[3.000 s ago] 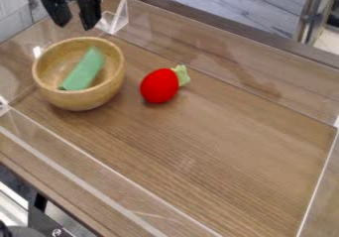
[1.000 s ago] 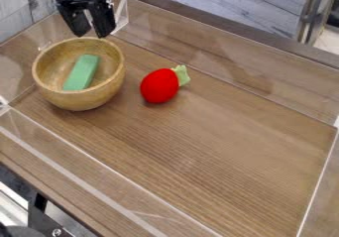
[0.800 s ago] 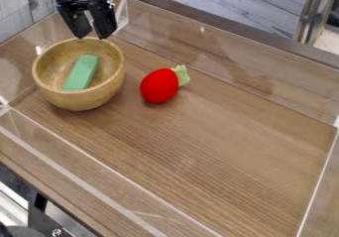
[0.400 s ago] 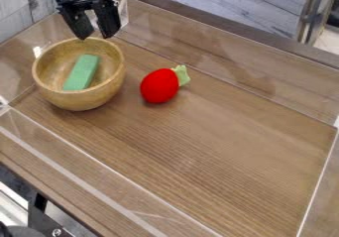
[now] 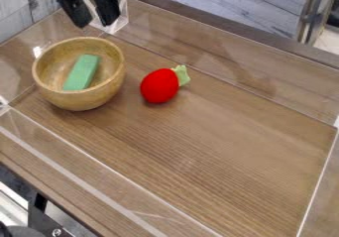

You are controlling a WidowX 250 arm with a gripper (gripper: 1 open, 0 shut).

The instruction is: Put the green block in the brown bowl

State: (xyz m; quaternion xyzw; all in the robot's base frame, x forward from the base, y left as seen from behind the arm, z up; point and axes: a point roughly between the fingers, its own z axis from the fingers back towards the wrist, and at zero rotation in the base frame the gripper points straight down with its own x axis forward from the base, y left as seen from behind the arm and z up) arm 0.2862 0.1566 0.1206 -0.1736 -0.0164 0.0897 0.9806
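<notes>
The wooden surface [image 5: 225, 132], walled by clear plastic, carries the brown bowl [image 5: 54, 90] near its far left corner, and the green block [image 5: 82, 71] lies flat inside that bowl, its long axis running from the near-left of the basin toward the far-right. By the look of it the task's placing is done. A red strawberry toy [image 5: 162, 84] sits just right of the bowl, apart from its rim. The gripper [image 5: 90, 13] hangs at the top edge of the view, above and behind the bowl's far rim, its fingers spread apart and empty. The block lies below and toward the camera from it, so any coming move is probably only a retreat clear of the bowl.
</notes>
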